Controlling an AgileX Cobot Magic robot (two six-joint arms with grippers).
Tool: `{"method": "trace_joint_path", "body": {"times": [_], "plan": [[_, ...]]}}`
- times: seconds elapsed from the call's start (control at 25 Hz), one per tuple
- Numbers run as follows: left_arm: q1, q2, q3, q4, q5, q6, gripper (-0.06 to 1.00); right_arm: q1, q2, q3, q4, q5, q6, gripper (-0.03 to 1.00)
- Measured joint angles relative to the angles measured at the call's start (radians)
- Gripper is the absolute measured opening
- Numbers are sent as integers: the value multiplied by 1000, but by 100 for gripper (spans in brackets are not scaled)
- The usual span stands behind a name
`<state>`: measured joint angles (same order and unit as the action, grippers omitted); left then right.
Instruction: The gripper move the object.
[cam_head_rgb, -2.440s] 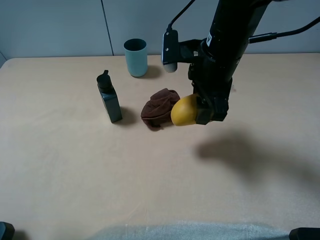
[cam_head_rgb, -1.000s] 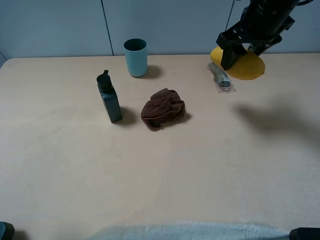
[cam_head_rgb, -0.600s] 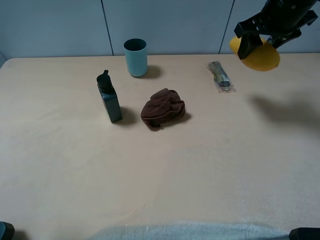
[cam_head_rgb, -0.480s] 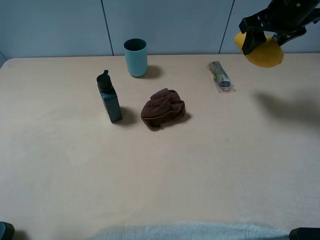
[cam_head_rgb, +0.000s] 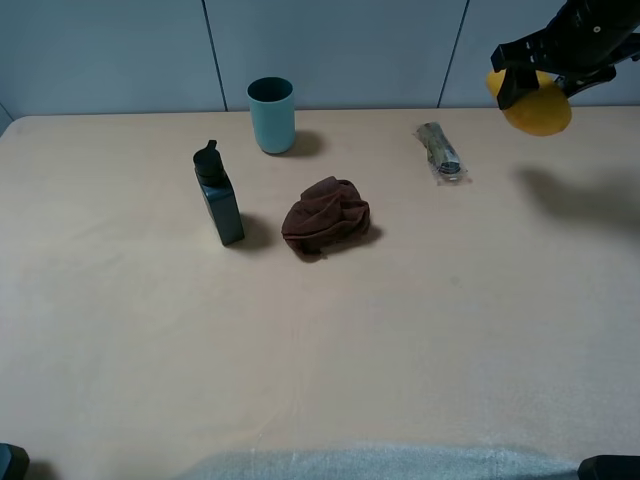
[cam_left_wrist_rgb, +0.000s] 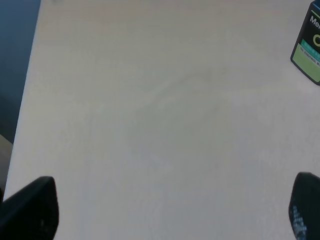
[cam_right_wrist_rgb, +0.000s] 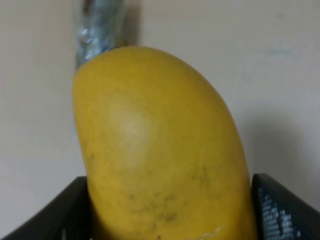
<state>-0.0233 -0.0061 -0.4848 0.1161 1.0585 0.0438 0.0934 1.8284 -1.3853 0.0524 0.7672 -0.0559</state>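
Observation:
A yellow mango hangs in my right gripper, which is shut on it high above the table's far right corner. In the right wrist view the mango fills the frame between the two black fingers. My left gripper is open and empty over bare table; only its two dark fingertips show. It cannot be seen in the exterior view.
A brown crumpled cloth lies mid-table. A dark bottle stands left of it and shows in the left wrist view. A teal cup stands at the back. A wrapped packet lies at the back right, also in the right wrist view.
My right gripper has carried the mango from beside the brown cloth up and away to the far right, past the wrapped packet. Its shadow moved right too.

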Motion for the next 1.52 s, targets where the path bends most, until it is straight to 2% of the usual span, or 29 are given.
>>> {"method": "trace_joint_path", "body": {"times": [0.52,1.2,1.52], "plan": [[0,0,0,0,0,0,93,-20,100,-2,-34,-183,41,47],[0,0,0,0,0,0,93,-20,255,-4,-90,-339,48,47],[0,0,0,0,0,0,93,-36,305,-4,-97,-365,48,47]]}}
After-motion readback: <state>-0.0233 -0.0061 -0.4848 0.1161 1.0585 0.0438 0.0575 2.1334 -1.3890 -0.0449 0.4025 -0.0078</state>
